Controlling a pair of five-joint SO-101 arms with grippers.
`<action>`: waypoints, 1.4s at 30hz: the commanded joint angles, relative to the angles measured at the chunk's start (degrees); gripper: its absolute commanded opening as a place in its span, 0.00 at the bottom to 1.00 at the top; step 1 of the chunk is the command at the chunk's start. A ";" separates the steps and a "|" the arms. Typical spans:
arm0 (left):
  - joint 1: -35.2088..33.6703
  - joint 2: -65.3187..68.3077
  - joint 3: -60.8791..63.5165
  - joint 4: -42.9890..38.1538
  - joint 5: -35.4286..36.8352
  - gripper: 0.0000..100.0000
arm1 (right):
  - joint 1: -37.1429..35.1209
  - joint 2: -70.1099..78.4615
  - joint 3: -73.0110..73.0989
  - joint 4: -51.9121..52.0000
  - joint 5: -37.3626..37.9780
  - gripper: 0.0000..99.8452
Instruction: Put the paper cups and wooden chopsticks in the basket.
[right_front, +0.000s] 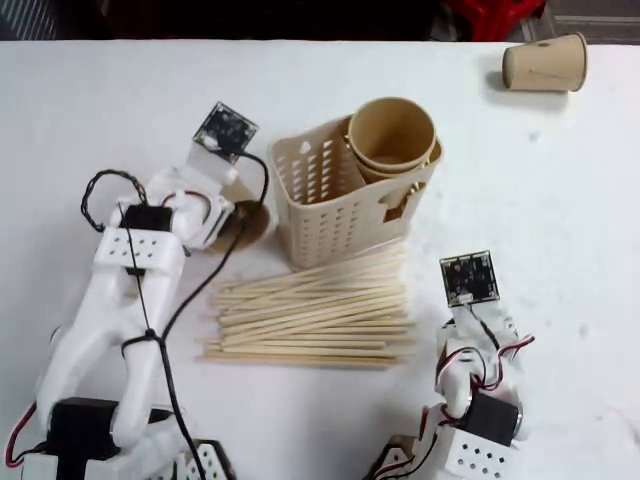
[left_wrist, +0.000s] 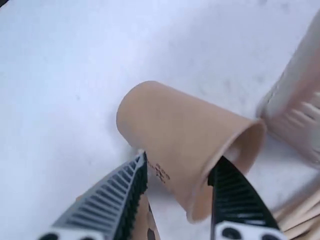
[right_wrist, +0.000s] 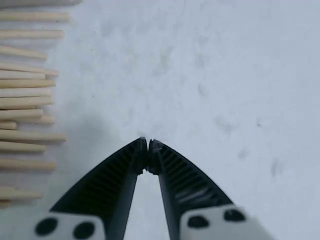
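A tan paper cup (left_wrist: 185, 135) lies on its side on the white table, just left of the basket (right_front: 330, 215). My left gripper (left_wrist: 182, 159) is open at it, one finger at the mouth and the other outside the wall. In the high view this cup (right_front: 252, 222) peeks out from under the left arm (right_front: 140, 260). The cream basket holds stacked paper cups (right_front: 392, 135). A pile of wooden chopsticks (right_front: 310, 315) lies in front of the basket. Another paper cup (right_front: 545, 63) lies on its side at the far right. My right gripper (right_wrist: 147, 143) is shut and empty above bare table, right of the chopstick ends (right_wrist: 27, 105).
The right arm (right_front: 478, 400) sits at the front right of the table. The basket wall (left_wrist: 300, 100) stands close beside the cup at my left gripper. Bare white table (right_front: 560, 220) lies to the right of the basket.
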 joint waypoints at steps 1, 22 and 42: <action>0.04 -0.22 -2.29 -1.41 1.23 0.21 | 0.13 -0.22 -0.35 0.31 0.62 0.02; -4.70 -0.84 -7.74 -0.26 5.19 0.12 | -1.98 -0.31 0.88 -0.04 0.62 0.02; -7.43 -1.19 -22.59 25.05 -4.75 0.23 | -2.15 -0.31 2.73 -2.77 0.62 0.02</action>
